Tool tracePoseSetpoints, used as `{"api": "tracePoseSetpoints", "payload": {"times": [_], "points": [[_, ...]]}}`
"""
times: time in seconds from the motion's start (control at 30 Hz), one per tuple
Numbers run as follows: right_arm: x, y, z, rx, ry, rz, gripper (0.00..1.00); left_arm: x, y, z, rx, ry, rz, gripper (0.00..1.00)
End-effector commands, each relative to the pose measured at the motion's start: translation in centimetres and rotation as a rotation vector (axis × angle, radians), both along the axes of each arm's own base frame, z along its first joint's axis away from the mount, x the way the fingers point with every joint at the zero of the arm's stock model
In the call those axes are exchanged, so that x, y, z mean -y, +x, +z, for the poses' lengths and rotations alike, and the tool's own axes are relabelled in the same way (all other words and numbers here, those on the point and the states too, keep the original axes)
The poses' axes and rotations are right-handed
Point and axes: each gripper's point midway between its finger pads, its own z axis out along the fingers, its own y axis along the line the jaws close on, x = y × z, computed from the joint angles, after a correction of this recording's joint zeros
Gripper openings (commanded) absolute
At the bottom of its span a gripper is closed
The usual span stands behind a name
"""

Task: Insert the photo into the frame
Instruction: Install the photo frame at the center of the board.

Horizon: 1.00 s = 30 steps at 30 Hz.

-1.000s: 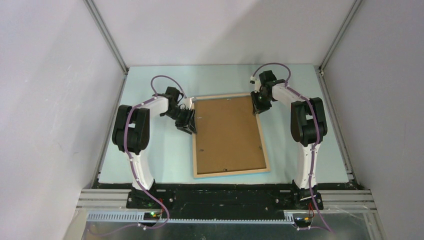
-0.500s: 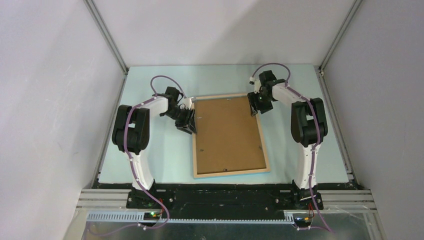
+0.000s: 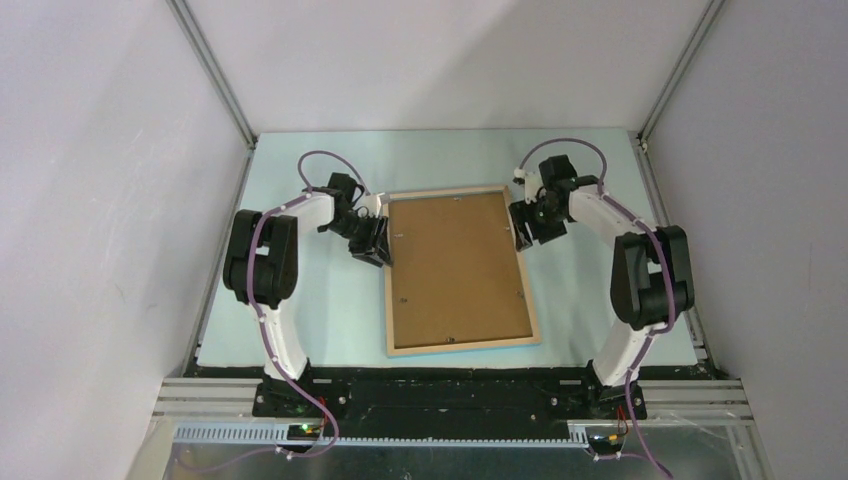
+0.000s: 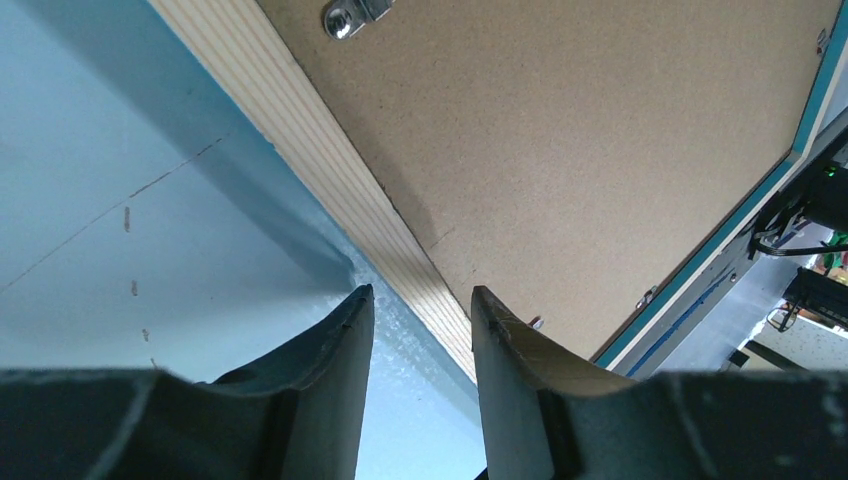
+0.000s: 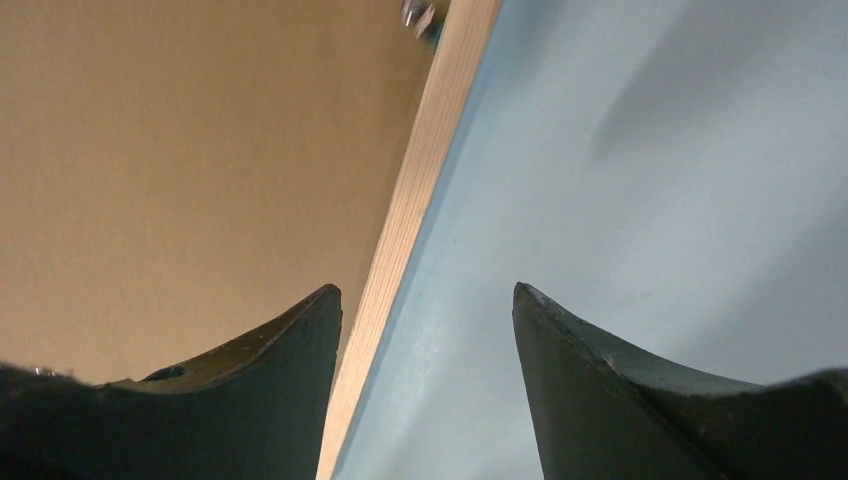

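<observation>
Frame (image 3: 462,345) face-down at centre, backing board (image 3: 455,265) fitted; photo not visible, prob. already inside. R gripper (image 5: 428,295) released at upper-right rim; L gripper (image 4: 418,297) half-parted astride upper-left rim, grip indeterminate. Task looks near complete.

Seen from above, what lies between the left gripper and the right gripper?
In the top view, the frame lies between the left gripper and the right gripper, pale wood side up, with the brown backing board filling it.

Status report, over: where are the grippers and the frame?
Left gripper open, straddling frame's left rim. Right gripper open over right rim. Frame wood side up, backing board in; photo unseen. Nothing blocking.
</observation>
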Motion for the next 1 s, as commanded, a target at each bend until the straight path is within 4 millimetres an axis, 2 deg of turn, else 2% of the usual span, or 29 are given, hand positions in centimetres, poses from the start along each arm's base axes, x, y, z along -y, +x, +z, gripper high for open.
{"api": "tracePoseSetpoints", "payload": {"times": [0.0,0.03,0.2,0.43,0.6,0.97], "points": [[0.1,-3.7,0.5,-0.01,0.018,0.102,0.68,0.3,0.8,1.2,0.035,-0.03,0.012,0.45],[0.2,-4.1,0.7,-0.002,0.017,0.116,0.68,0.3,0.8,1.2,0.036,-0.031,0.011,0.45],[0.5,-7.7,-0.6,-0.051,0.011,0.161,0.7,0.3,0.8,1.1,0.03,-0.032,0.012,0.45],[-0.3,-10.5,-1.6,-0.093,0.02,0.209,0.71,0.4,0.8,0.7,0.018,-0.035,0.011,0.46],[-0.9,-11.3,-2.4,-0.108,0.01,0.225,0.71,0.4,0.8,0.6,0.016,-0.035,0.011,0.46],[-1.5,-11.1,-3.7,-0.114,-0.027,0.23,0.66,0.5,0.8,0.6,0.01,-0.039,0.011,0.46]]}}
